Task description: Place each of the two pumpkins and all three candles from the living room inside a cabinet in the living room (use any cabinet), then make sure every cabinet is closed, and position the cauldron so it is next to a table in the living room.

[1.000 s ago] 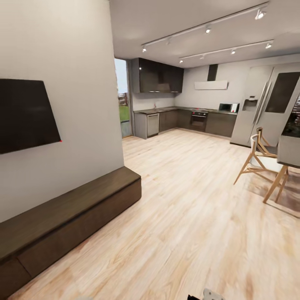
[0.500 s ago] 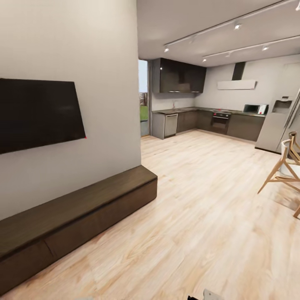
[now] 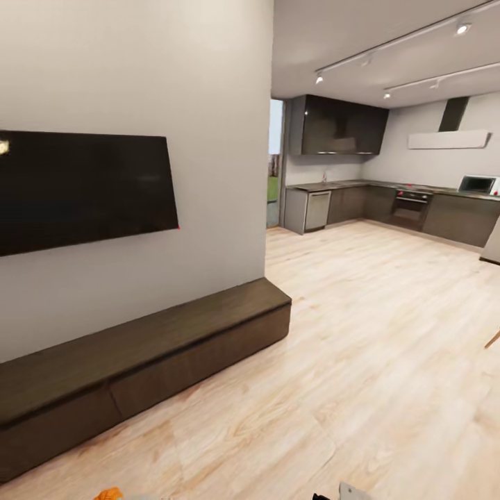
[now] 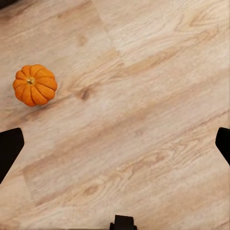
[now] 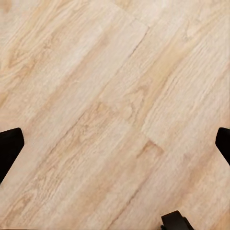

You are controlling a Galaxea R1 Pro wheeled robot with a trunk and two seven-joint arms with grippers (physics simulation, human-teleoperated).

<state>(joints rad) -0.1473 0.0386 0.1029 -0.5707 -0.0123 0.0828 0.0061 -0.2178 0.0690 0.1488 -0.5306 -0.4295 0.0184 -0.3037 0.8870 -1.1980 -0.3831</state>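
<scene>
A wall-mounted television [image 3: 76, 191] hangs above the long dark brown cabinet [image 3: 139, 368], whose drawer fronts are all shut, so its contents are hidden. 1 orange pumpkin [image 4: 35, 85] sits on the wood floor [image 3: 361, 361] beneath the left gripper [image 4: 115, 143], fingers spread and empty. The right gripper [image 5: 115, 143] is likewise spread over bare planks. Kitchen cupboards [image 3: 337, 126] stand beyond.
</scene>
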